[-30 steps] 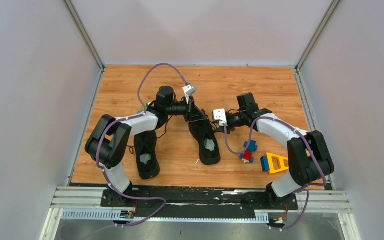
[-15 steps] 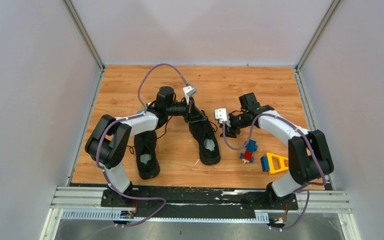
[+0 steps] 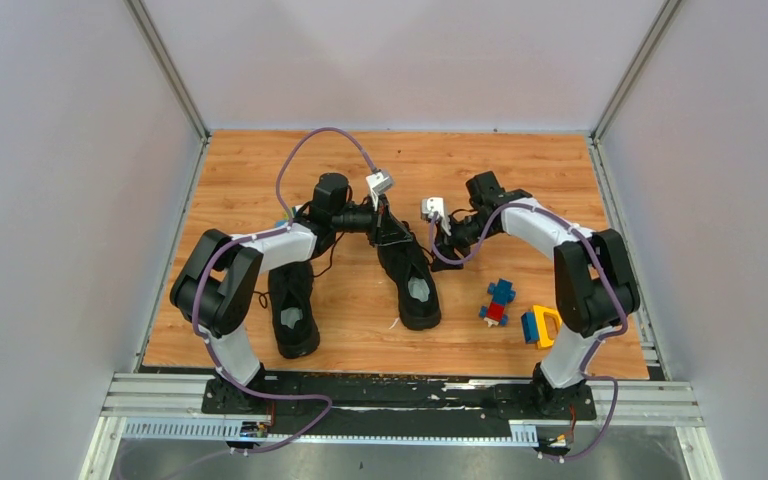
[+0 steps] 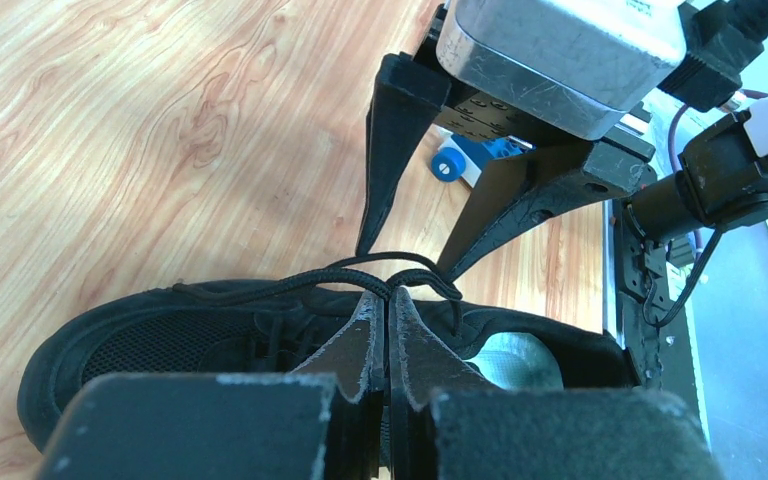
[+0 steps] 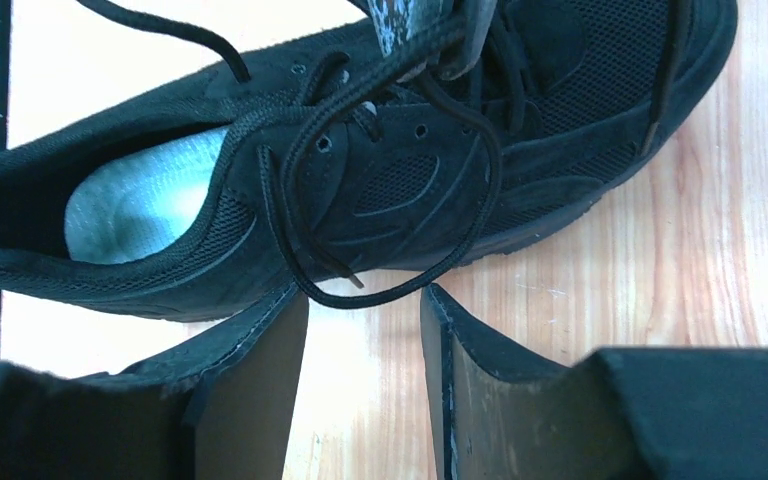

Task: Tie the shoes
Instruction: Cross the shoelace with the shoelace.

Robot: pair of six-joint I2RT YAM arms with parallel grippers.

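Left gripper [image 4: 388,300] pinched shut on a lace [image 4: 290,283] above the shoe [image 4: 110,350], right gripper [image 5: 364,293] half open, empty, tips just beside that shoe's side.

Bright, even light is coming from overhead. Glare is bleaching the table [image 5: 60,60] beyond the right gripper [image 5: 365,300], past the shoe [image 5: 390,190]. Soft shadows are lying ahead of the left gripper [image 4: 387,300], whose near body is showing out of focus.
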